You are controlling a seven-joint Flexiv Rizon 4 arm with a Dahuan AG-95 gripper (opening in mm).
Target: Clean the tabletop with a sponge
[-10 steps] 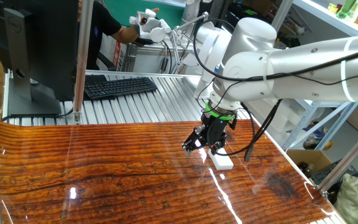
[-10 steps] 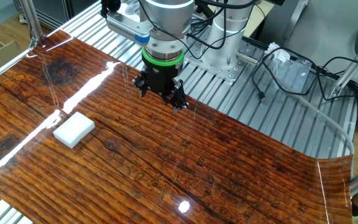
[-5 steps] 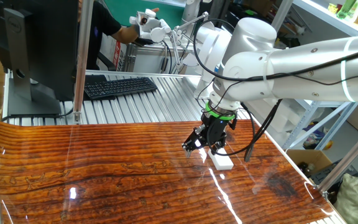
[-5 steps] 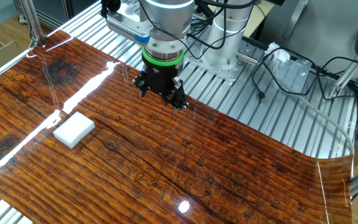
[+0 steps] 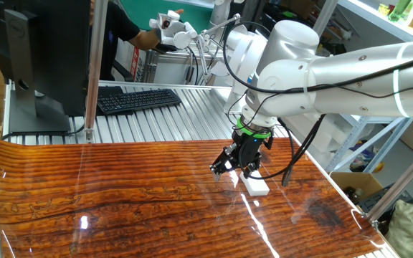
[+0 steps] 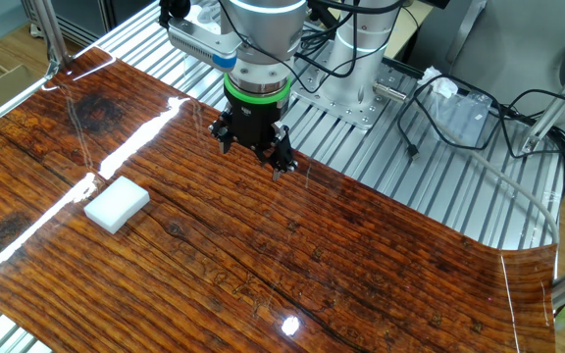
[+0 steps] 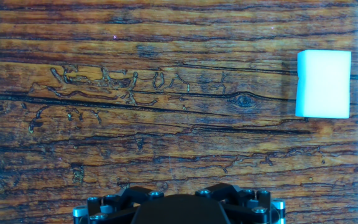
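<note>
The sponge (image 6: 117,205) lay flat on the glossy wood-grain worktop (image 6: 292,265), a plain white block, nothing touching it. In the other fixed view it sat well out toward the sunlit side edge of the worktop, down and to the left of the pincer (image 6: 256,154), with a clear stretch of bare wood between them. The hand view agreed: the sponge (image 7: 323,84) showed off to the right edge of the picture, not under the fingers, its longer side running up and down the frame. So the coming move looked like a sideways carry toward that edge before any descent, and the jaws would probably want to close across the block's shorter width.

The pincer hung above the wood pointing straight down, jaws spread wide and gripping nothing.

In one fixed view the sponge (image 5: 256,186) looked almost tucked beside the pincer (image 5: 235,166); that was only the angle, and the fingers partly covered its near end. The hand view showed the dark base of the pincer and both spread fingers at the bottom edge, fingertips in the picture. Glare streaks washed out patches of the worktop near the sponge.
</note>
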